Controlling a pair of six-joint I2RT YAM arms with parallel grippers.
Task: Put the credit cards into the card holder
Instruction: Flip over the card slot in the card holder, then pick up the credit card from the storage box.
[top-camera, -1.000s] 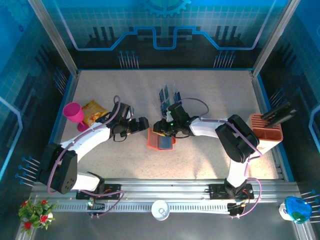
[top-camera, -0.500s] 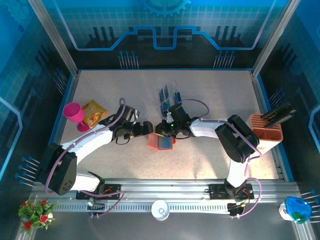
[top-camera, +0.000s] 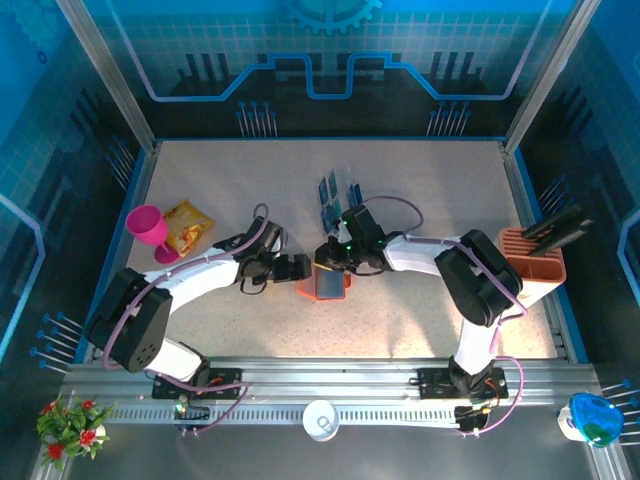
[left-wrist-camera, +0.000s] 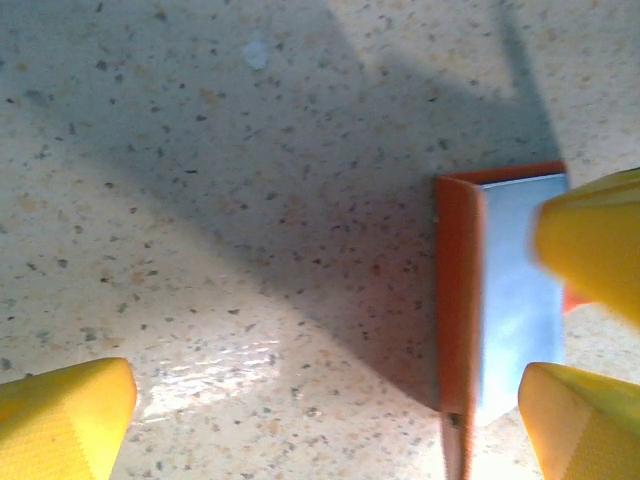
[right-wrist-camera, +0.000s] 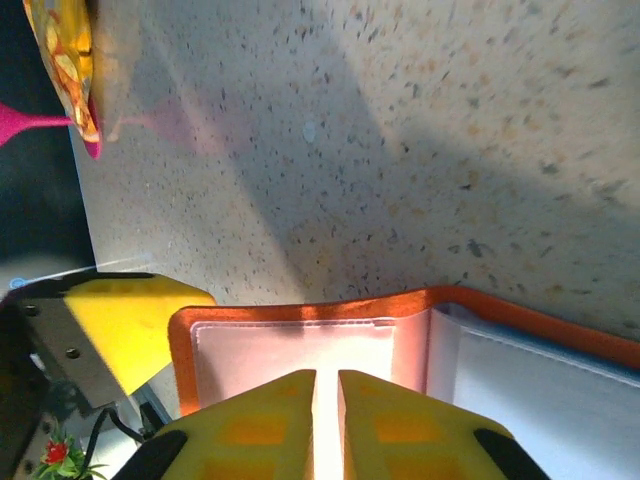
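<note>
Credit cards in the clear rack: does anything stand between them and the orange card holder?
Only the right gripper: it sits at the far edge of the card holder, on the line from the credit cards. No loose object lies between.

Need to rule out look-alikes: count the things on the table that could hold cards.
3: the orange wallet lying open at mid-table; the clear rack just behind it; the orange slotted box at the right edge. I see no others.
</note>
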